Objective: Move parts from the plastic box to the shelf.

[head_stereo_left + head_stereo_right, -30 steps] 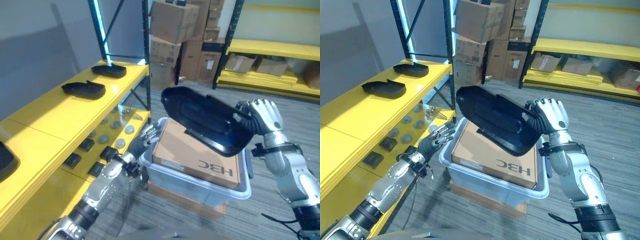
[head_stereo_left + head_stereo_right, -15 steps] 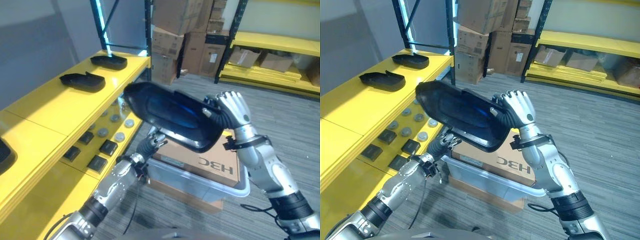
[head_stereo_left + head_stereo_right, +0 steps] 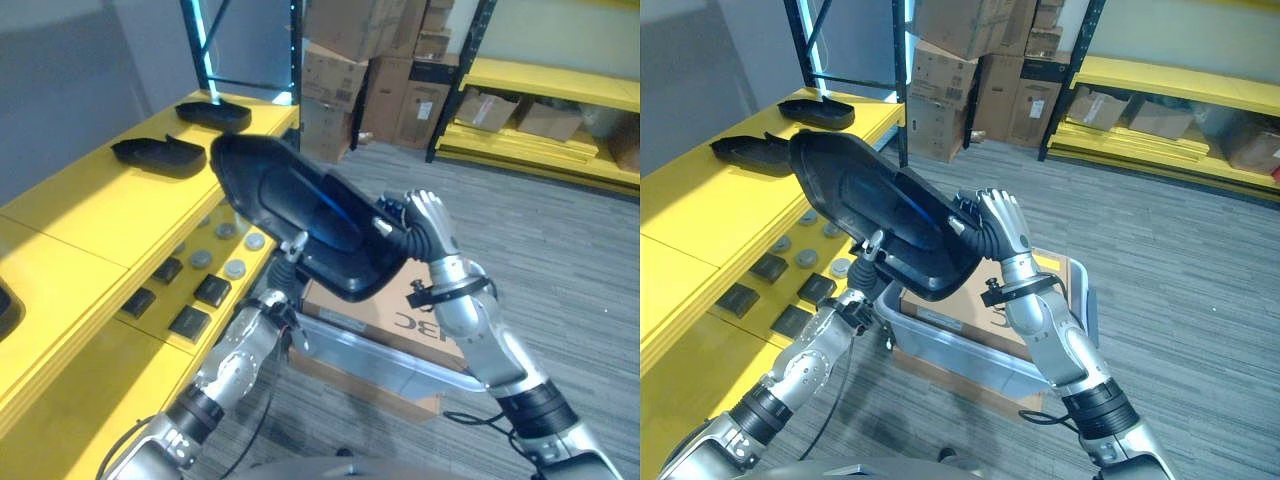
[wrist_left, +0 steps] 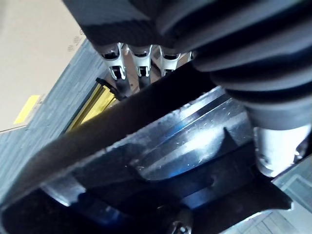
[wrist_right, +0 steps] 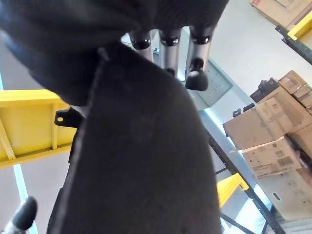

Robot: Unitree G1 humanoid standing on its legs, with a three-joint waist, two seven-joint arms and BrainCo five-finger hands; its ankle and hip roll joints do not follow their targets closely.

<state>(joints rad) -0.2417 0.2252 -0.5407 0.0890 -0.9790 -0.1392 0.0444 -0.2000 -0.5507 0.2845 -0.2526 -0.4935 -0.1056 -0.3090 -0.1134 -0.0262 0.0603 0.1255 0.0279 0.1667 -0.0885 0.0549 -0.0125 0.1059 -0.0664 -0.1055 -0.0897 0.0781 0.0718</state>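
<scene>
The black part (image 3: 300,215) is up in the air, above the plastic box (image 3: 970,355) and at about three o'clock from the yellow shelf (image 3: 90,220). The right hand (image 3: 425,225) has its fingers curled round the part's near end; the left hand (image 3: 872,262) props it from beneath, but I cannot tell how its fingers sit. It looks like a stiff, light moulded shell, glossy and likely slippery, so holding the rim at both ends seems wise. It's a long shallow dish, shiny inside, matte outside.
</scene>
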